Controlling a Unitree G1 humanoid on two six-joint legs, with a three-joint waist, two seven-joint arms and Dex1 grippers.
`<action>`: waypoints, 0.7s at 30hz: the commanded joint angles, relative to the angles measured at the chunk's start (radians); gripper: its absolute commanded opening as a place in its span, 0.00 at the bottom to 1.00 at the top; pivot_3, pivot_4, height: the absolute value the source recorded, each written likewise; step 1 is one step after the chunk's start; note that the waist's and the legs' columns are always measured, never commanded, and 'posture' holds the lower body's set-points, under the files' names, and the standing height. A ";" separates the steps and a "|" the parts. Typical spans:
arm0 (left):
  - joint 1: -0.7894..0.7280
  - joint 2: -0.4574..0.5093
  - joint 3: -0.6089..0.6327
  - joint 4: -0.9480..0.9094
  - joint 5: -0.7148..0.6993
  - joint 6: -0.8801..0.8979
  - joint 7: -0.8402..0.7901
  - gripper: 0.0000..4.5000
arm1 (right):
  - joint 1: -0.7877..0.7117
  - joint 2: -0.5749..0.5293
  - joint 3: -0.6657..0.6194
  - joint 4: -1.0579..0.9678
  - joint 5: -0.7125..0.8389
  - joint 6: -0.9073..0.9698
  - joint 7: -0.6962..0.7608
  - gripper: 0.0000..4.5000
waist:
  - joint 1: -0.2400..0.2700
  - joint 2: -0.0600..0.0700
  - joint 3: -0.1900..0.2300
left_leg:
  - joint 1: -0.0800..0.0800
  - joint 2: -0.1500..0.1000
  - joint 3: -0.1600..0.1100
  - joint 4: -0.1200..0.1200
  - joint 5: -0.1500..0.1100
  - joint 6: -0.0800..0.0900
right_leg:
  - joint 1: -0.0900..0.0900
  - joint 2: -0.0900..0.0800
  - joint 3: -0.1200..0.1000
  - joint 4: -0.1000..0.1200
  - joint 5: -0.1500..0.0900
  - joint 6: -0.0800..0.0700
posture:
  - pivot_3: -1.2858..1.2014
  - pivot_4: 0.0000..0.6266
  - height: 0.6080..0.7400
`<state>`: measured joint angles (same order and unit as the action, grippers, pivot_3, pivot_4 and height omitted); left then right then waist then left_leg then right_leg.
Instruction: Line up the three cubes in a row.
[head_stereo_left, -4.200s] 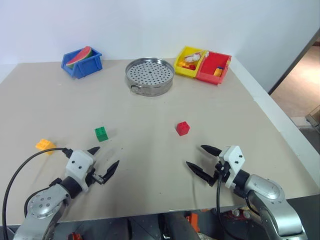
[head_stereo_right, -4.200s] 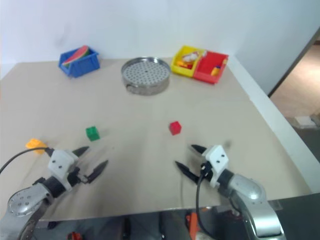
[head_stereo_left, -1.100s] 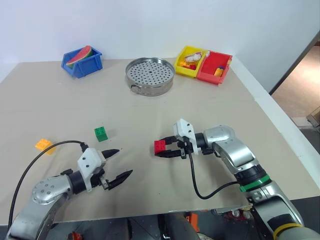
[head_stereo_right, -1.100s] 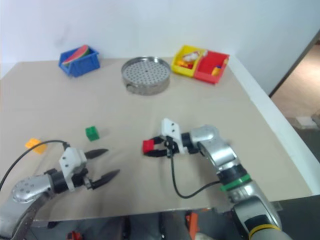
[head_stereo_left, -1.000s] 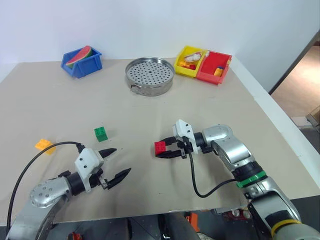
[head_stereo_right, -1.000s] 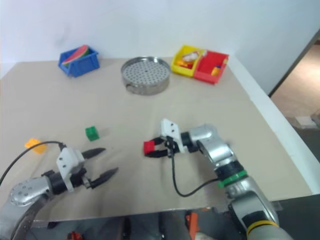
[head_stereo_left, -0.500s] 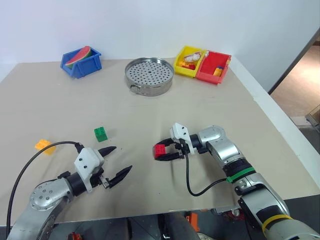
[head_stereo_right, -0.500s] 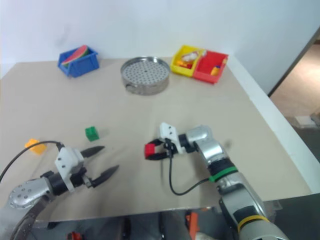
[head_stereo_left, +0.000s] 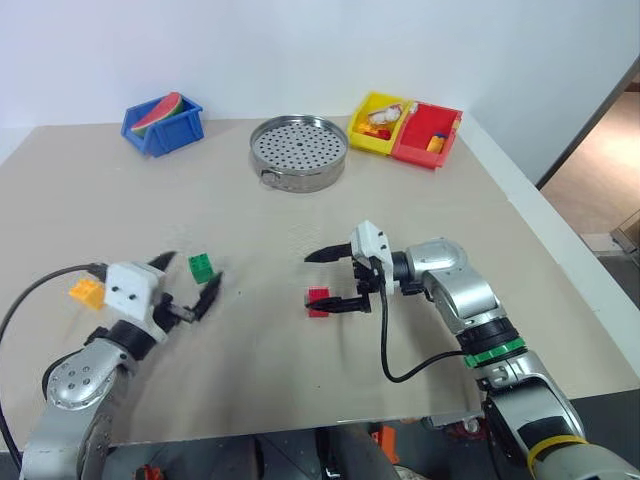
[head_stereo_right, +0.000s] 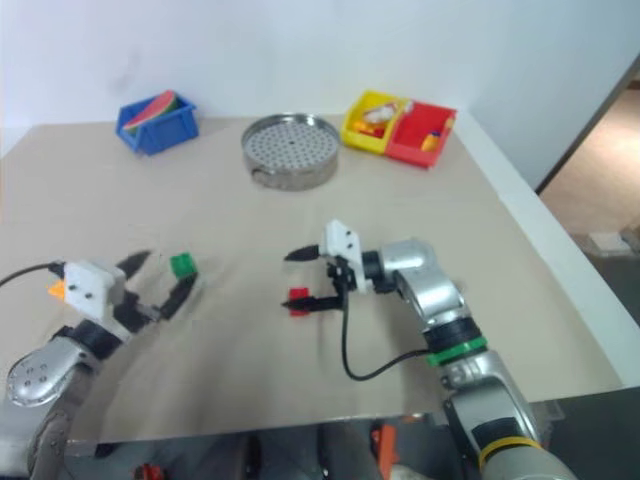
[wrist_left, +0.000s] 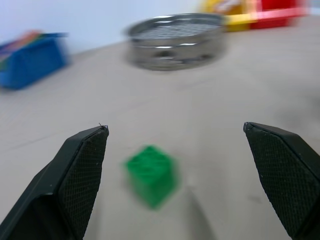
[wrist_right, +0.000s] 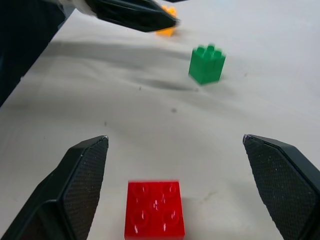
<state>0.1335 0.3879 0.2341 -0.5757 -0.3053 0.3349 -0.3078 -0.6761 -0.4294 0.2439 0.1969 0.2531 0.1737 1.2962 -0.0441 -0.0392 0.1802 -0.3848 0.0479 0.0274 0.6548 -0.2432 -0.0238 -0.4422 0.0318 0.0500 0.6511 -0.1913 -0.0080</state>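
Observation:
The red cube (head_stereo_left: 318, 300) lies on the table just below my right gripper (head_stereo_left: 312, 282), which stands open and points left; in the right wrist view the red cube (wrist_right: 155, 215) sits between the fingers (wrist_right: 75, 190), touching neither. The green cube (head_stereo_left: 202, 267) rests further left, and my open left gripper (head_stereo_left: 188, 280) hovers right at it. From the left wrist, the green cube (wrist_left: 151, 174) shows between the wide-apart fingers (wrist_left: 75, 175), closer to one of them. The orange-yellow cube (head_stereo_left: 86, 291) lies at the far left, beside the left hand.
A round perforated steel pan (head_stereo_left: 299, 150) stands at the back middle. A blue bin (head_stereo_left: 163, 122) with a watermelon slice is at the back left. Yellow (head_stereo_left: 380, 122) and red (head_stereo_left: 427, 133) bins with small pieces sit back right, near the table's right edge (head_stereo_left: 560, 260).
My right gripper has opened and let go of the red cube, which now lies on the table, and the gripper has risen a little. My left gripper moved forward and left, up to the green cube.

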 joint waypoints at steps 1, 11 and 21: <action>-0.027 -0.057 -0.007 -0.053 0.058 0.031 0.120 1.00 | -0.001 -0.006 -0.025 -0.053 0.017 0.001 -0.019 0.99 | 0.000 0.000 0.000 | 0.000 0.000 0.000 0.000 0.000 0.000 | 0.000 0.000 0.000 0.000 0.000 0.000 | 0.52 0.24 1.00; -0.119 -0.166 -0.043 0.014 0.097 0.161 0.247 1.00 | -0.037 -0.005 -0.034 -0.005 0.007 -0.041 -0.047 0.99 | -0.001 0.000 0.000 | 0.000 -0.001 0.000 0.001 0.000 0.000 | 0.000 0.001 0.000 0.000 0.001 0.001 | 0.52 0.24 1.00; -0.173 -0.205 -0.107 0.059 0.139 0.245 0.282 1.00 | -0.051 0.008 -0.041 -0.017 0.028 -0.032 -0.055 0.99 | -0.001 0.000 0.000 | 0.000 -0.001 0.000 0.001 0.000 0.000 | 0.000 0.000 0.000 0.000 0.002 0.001 | 0.52 0.24 1.00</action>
<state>-0.0239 0.1769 0.1301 -0.5137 -0.1887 0.5753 -0.0400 -0.6998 -0.4250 0.2310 0.2048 0.2682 0.1551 1.2441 -0.0448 -0.0394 0.1801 -0.3850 0.0470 0.0273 0.6556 -0.2430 -0.0239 -0.4419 0.0320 0.0501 0.6510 -0.1898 -0.0070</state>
